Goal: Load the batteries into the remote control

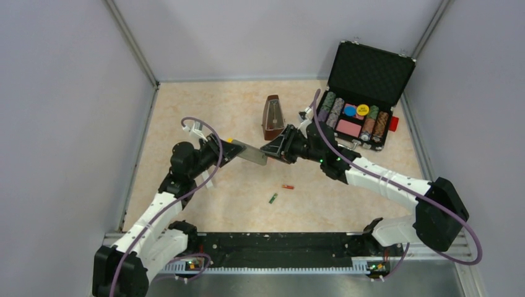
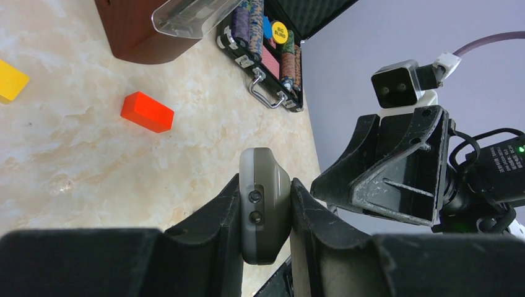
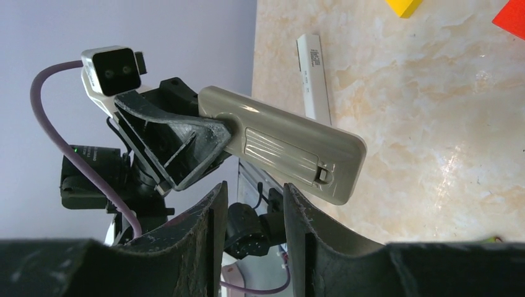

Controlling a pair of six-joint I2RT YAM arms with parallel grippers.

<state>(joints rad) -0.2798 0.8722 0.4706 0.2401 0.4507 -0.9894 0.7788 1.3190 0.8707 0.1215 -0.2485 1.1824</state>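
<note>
Tabletop (image 1: 204, 105) of beige marbled pattern fills the middle of the top view, with grey walls on three sides. An open black poker chip case (image 1: 370, 74) sits at the upper right, lid raised and rows of chips in its tray. Both arms reach in from the bottom edge and meet near the centre of the frame. A brown metronome (image 1: 272, 117) stands just above that meeting point, left of the case.

The left gripper (image 1: 234, 148) pinches one end of the remote control (image 1: 251, 153), a flat grey slab raised above the table and pointing toward the right arm. In the left wrist view its two black fingers press against the remote's broad faces, with the rounded end and two small round openings facing the camera. The right gripper (image 1: 272, 148) sits at the remote's free end. In the right wrist view its fingers (image 3: 216, 216) are parted with nothing between them, and the remote lies just above them in the frame. That view also shows the ribbed battery cover in place on the remote, its latch near the free end.

A slim white bar (image 3: 314, 74) lies on the table behind the remote. A red-orange block (image 2: 147, 112) and a yellow block (image 2: 11, 80) rest on the table in the upper left of the left wrist view, apart from each other.

The batteries lie on the table below the centre of the top view, under the held remote and not touching it: the red-orange battery (image 1: 287, 186) up and to the right of the green battery (image 1: 272, 198), near each other but apart
</note>
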